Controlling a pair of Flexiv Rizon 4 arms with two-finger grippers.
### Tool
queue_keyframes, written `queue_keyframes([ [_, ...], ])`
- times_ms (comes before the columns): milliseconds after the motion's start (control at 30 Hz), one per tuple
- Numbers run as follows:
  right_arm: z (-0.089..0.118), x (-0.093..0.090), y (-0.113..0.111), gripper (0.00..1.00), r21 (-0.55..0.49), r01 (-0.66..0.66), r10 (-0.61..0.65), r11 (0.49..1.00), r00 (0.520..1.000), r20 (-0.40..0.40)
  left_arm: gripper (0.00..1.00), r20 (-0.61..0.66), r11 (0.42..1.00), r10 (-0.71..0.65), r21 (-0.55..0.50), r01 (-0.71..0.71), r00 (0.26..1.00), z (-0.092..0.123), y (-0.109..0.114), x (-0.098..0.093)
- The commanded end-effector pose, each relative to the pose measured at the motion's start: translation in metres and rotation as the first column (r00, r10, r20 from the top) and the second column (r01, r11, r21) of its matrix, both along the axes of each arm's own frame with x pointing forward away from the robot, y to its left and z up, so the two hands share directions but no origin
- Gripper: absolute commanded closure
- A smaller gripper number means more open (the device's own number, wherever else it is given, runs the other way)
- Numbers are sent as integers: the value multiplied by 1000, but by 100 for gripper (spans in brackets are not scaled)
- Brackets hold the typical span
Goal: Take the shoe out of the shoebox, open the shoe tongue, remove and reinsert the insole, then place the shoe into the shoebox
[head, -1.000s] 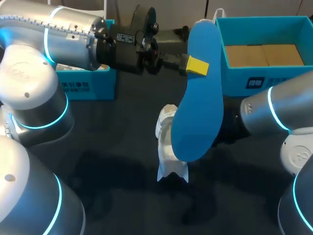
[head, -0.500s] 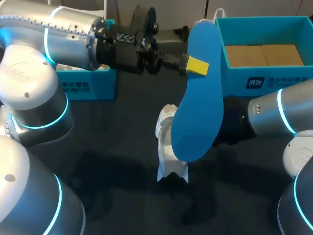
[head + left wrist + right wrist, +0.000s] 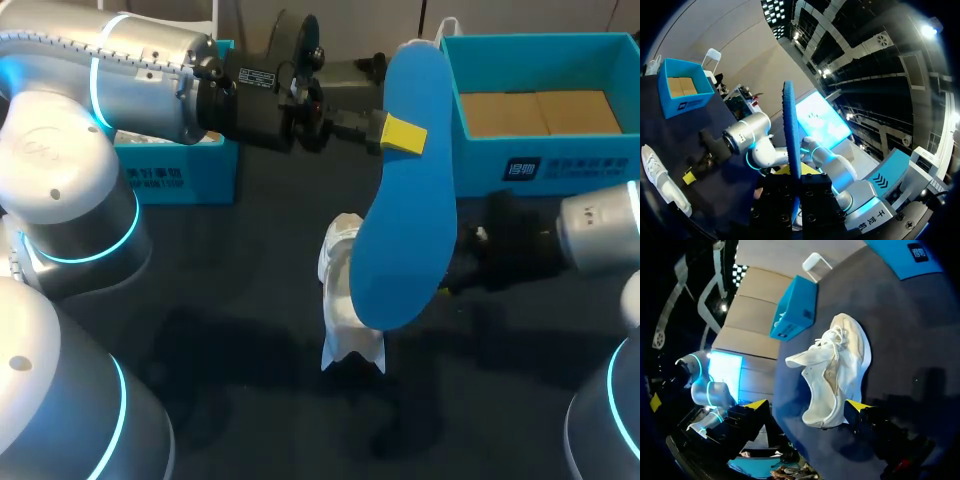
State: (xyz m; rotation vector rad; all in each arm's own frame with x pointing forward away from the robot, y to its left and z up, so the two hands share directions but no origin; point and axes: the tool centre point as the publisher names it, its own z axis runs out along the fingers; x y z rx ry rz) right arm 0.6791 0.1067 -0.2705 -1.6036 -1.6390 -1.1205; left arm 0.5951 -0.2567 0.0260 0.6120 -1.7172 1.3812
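The left arm (image 3: 120,70) is seen coming in from the upper left of the head view, passing over a smaller blue box (image 3: 185,175) that's parked on the dark table (image 3: 230,280). The left gripper (image 3: 395,132) is stretched out to the upper middle and is clamped on the blue insole (image 3: 405,230) near its top end. In the left wrist view the insole (image 3: 791,130) is seen edge-on, standing straight up out of the pinched fingers. The insole is held up off the table, sloping a bit, with its wider lower end covering part of the white shoe (image 3: 340,310) in the middle of the frame. The shoe is lying on the table, outside the box. Just right of it the right gripper (image 3: 455,282) is held low, with the right arm (image 3: 600,235) entering from the right edge. In the right wrist view its fingers (image 3: 758,404) are spread wide, and one end of the shoe (image 3: 837,365) is framed between them. Whether it's touched can't be told. The shoebox (image 3: 480,160) is seen in the upper right, well apart from the shoe, with only a cardboard liner showing inside.
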Motion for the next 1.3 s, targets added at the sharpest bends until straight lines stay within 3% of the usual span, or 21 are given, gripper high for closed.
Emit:
queue_keyframes([
  [33,8,-4,-16,0,28,-9,9,1000,1000,2,100,0,1000,-2,1,2,1000,1,-1,1],
  [300,8,-4,-16,0,28,-9,9,1000,1000,2,100,0,1000,-2,1,2,1000,1,-1,1],
  [333,9,-3,-17,0,55,18,-20,998,999,27,100,0,1000,-2,1,2,1000,1,-1,1],
  [500,13,2,-18,0,147,64,-60,987,998,-29,100,0,1000,-2,1,2,1000,1,-1,1],
  [633,33,3,-20,0,202,24,-30,979,999,25,100,0,1000,-2,1,2,1000,1,-1,1],
  [867,66,4,-33,0,230,5,-8,973,1000,12,100,0,1000,-2,1,2,1000,1,-1,1],
  [967,76,3,-41,0,242,-5,8,970,1000,-12,100,0,1000,-2,1,2,1000,1,-1,1],
  [1300,110,-3,-78,0,289,-72,63,955,997,38,100,0,1000,-2,1,2,1000,1,-1,1],
])
